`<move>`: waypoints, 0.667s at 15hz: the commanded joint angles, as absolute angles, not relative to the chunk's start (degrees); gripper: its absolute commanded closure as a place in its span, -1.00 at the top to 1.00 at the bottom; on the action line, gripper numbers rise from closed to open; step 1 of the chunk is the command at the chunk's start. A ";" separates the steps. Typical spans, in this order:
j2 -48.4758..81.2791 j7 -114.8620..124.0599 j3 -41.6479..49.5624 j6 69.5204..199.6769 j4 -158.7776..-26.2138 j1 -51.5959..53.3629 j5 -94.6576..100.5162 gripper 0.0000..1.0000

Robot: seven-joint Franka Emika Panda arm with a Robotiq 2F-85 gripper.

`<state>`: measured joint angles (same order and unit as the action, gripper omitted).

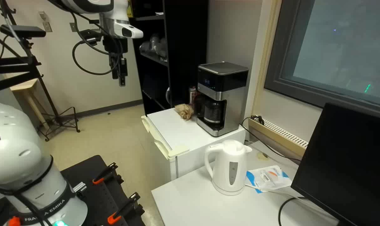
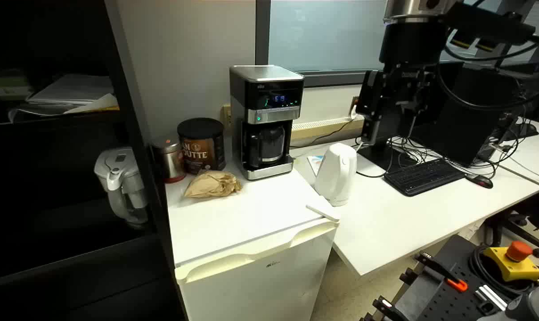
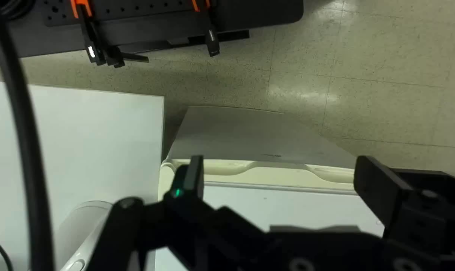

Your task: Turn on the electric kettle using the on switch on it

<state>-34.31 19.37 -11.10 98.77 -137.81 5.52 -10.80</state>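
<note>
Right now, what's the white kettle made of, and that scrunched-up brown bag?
The kettle looks like smooth, slightly glossy plastic: its rounded white surface is even, as if moulded. The bag is probably thin, dull paper, because it's brown and full of creases. Looks alone can't make either certain.

I saw a white desk [image 2: 407, 223] with the electric kettle [image 1: 229, 185] standing upright on it. Toward the kettle's three o'clock, in an exterior view, lay a packet [image 1: 268, 178]; so, in an exterior view, did a black keyboard [image 2: 423, 176] and, farther out, a mouse [image 2: 479, 180].
</note>
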 commanded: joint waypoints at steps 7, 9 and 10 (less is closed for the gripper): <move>-34.31 19.28 -11.24 98.65 -137.69 5.32 -10.85 1.00; -33.02 18.12 -11.13 100.10 -137.59 4.99 -9.72 1.00; -32.03 17.76 -11.06 101.06 -137.51 4.66 -9.04 1.00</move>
<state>-34.12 19.11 -11.10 99.06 -137.82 5.40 -10.45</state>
